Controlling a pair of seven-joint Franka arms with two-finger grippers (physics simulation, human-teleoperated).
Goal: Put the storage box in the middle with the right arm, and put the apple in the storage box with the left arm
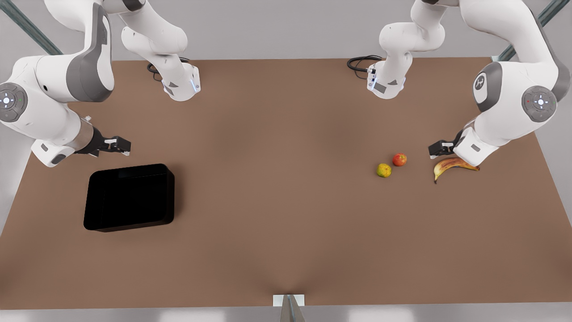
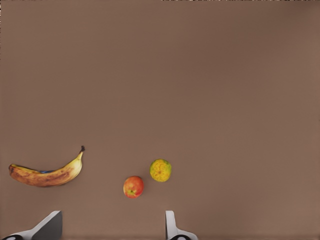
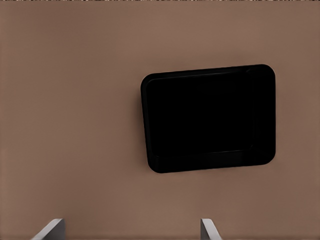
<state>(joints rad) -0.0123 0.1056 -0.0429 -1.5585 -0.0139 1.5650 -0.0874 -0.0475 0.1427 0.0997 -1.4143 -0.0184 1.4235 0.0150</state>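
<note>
Beside banana point(image 1: 453, 165) – apple point(image 1: 399, 159), storage box point(image 1: 129, 197) apart

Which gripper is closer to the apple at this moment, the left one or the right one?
The left. The left gripper hovers open beside the banana, near the apple. The right gripper hangs open by the storage box, far across the table.

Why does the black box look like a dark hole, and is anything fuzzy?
In the front view the storage box is so dark its floor hardly shows, only a faint shine along its rim. In the right wrist view it looks solid black too. In the left wrist view the apple has soft, slightly fuzzy edges.
</note>
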